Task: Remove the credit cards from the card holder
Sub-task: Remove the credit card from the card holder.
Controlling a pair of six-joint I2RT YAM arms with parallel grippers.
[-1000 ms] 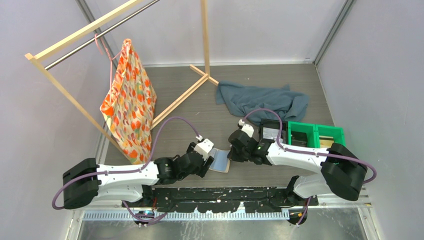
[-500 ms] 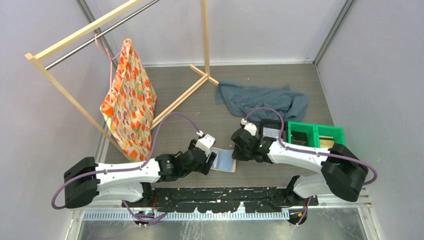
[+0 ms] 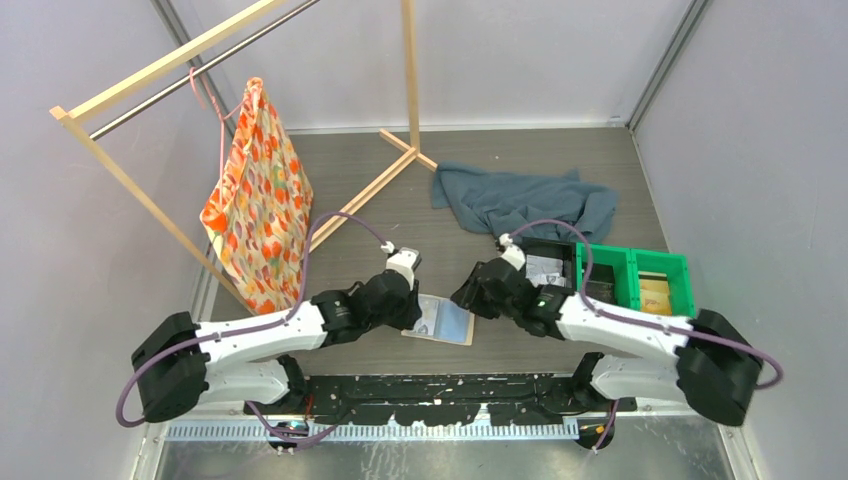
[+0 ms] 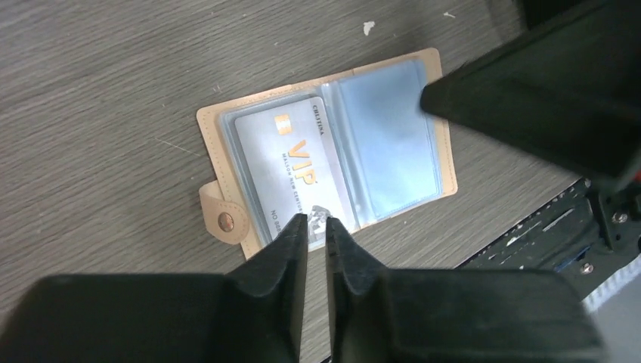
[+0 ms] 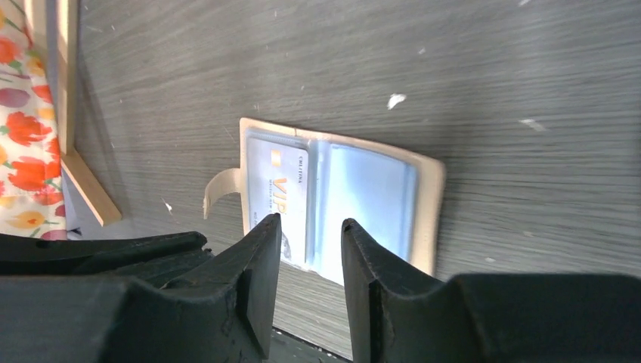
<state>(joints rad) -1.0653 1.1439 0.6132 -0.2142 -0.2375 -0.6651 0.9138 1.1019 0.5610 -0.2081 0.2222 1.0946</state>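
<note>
Currently card holder (image 3: 440, 322) lies open by near edge of bench (image 3: 400, 190), credit card (image 4: 291, 170) pocketed; left pincer (image 4: 314, 223) narrow at card edge, grip unclear; right pincer (image 5: 310, 227) half-open, empty.

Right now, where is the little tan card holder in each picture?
Top external: the card holder lies open just below the middle of the picture.
Left wrist: the card holder is in the middle, tilted, with its side tab at lower left.
Right wrist: the card holder is in the middle, with its tab on the left.
Shared landmark: the VIP card in the tab-side pocket; it is too small to read from above.
</note>
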